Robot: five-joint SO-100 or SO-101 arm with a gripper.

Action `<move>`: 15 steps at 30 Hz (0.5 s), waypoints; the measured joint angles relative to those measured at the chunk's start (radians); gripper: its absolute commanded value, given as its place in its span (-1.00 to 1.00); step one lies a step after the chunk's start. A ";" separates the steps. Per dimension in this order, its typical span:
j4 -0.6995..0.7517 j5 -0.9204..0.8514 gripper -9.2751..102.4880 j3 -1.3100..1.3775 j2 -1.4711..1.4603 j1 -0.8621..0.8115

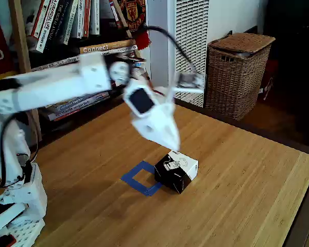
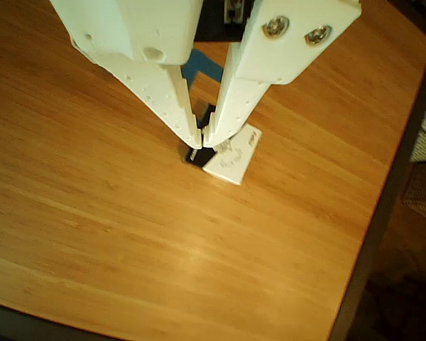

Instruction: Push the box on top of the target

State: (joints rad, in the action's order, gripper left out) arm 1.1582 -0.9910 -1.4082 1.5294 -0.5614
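The box (image 1: 177, 172) is one of a kind here: one box, one target (image 1: 142, 178), one tool (image 1: 171, 143), one basket (image 1: 238, 72). In the fixed view the box sits on the tabletop (image 1: 232, 180) at the target's 3 o'clock, touching it and covering part of the tape's near corner; most of the blue square lies bare. My tool hangs just above the box's top at about 11 o'clock. It is blurred there, so whether it touches the box I cannot tell. In the other view my tool (image 2: 201, 139) has its two fingers pressed together at the tips, pinching nothing. They cover much of the box (image 2: 231, 158), leaving a white face and a dark sliver. The target (image 2: 201, 66) shows as a short blue strip between the fingers at 12 o'clock, the rest hidden. In the fixed view the tabletop edge runs along 3 to 5 o'clock, with open wood around the box on that side.
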 measured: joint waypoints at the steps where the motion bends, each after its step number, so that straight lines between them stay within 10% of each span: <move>1: 0.000 0.015 -0.84 0.015 -0.020 0.005; 15: -0.209 0.163 -0.84 -0.063 -0.064 -0.014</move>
State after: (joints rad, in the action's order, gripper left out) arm 0.9495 -0.8283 -1.4711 1.4650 -0.5752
